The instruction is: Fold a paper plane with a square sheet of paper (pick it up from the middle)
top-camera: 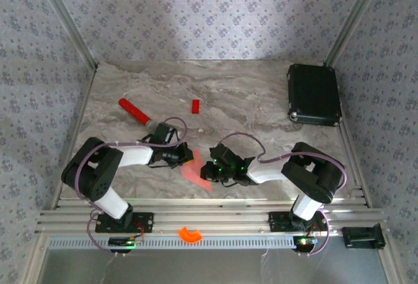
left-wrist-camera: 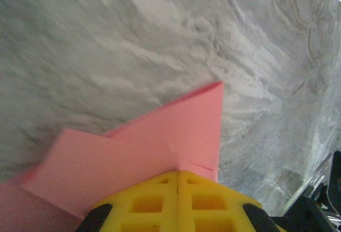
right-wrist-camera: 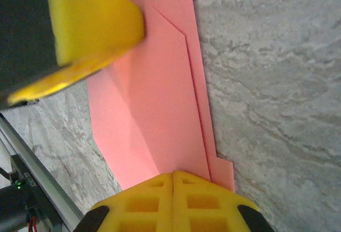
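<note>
Top external view has the salmon-pink sheet of paper (top-camera: 196, 170) lying partly folded on the marble table (top-camera: 261, 94), near the front edge and between the two arms. The left gripper (top-camera: 185, 157) meets it from the left and the right gripper (top-camera: 209, 168) from the right. Both pairs of jaws are closed tight, yellow pads together. In the wrist views each closed tip sits over a layered pink edge, probably pressing it flat rather than pinching it, though contact is hard to judge. Well behind lie a red stick (top-camera: 135, 110), a small red block (top-camera: 195, 106) and a black case (top-camera: 315, 94).
</note>
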{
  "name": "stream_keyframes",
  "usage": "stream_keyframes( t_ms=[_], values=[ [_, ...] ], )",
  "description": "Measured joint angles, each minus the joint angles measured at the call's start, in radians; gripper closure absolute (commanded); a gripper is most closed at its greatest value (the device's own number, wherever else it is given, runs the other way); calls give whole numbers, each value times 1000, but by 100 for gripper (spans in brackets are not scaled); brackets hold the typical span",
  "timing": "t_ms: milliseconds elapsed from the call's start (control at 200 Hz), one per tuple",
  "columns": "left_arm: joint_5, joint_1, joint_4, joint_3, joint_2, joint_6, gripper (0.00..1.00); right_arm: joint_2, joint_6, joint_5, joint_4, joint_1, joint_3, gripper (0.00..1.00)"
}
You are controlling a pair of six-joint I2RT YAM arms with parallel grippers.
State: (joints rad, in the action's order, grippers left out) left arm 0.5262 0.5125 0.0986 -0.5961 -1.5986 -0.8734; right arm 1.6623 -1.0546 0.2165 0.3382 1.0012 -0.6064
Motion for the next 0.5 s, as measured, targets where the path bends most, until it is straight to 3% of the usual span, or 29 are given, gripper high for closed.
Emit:
stream_keyframes(
  t_ms=[280,500],
  values=[
    [17,-142,-89,-55,-22,109,100,-6,0,0,-4,-1,5,100],
    [-22,-159,-164,-67,16,151,100,-28,1,1,-17,-5,21,100]
  ],
)
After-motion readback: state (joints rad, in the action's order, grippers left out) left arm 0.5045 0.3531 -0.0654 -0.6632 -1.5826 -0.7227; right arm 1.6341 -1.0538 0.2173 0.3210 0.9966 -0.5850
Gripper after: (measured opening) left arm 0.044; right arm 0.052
